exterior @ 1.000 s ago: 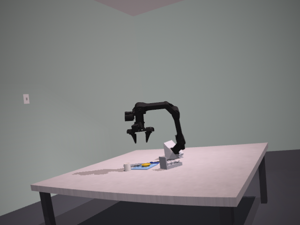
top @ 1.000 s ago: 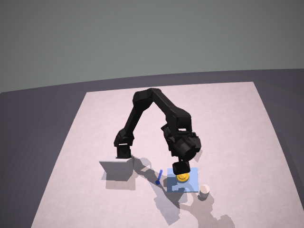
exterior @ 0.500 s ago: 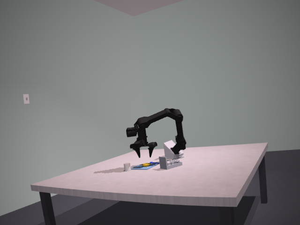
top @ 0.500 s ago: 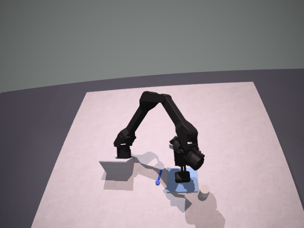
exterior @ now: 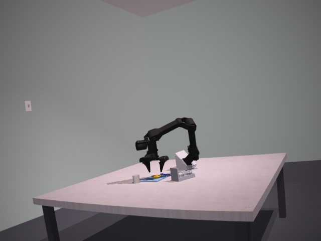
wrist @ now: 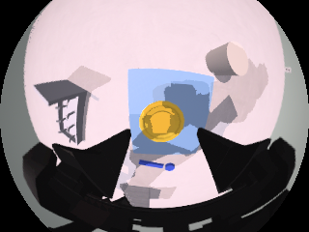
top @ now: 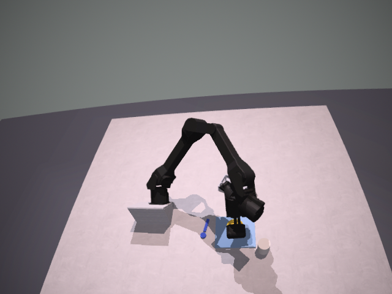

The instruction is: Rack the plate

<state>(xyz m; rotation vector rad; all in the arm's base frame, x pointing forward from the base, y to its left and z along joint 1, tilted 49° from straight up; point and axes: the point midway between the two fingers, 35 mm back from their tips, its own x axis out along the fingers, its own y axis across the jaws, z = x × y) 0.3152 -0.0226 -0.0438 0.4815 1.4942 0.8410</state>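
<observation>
A small yellow plate (top: 231, 223) (exterior: 156, 176) (wrist: 161, 122) lies flat on a light blue mat (top: 221, 241) (exterior: 148, 179) (wrist: 138, 84). My gripper (top: 236, 230) (exterior: 155, 170) (wrist: 165, 131) is open and empty. It points straight down a little above the plate, one finger on each side of it. The grey dish rack (exterior: 181, 176) (wrist: 65, 112) stands beside the mat, past its upper edge in the top view. In the top view the arm hides nearly all of the rack.
A blue spoon (top: 204, 228) (wrist: 156, 165) lies on the table beside the mat. A pale cup (top: 263, 245) (exterior: 135, 178) (wrist: 227, 60) stands off the mat's far corner. A white wedge block (top: 152, 218) (exterior: 180, 156) sits by the arm's base.
</observation>
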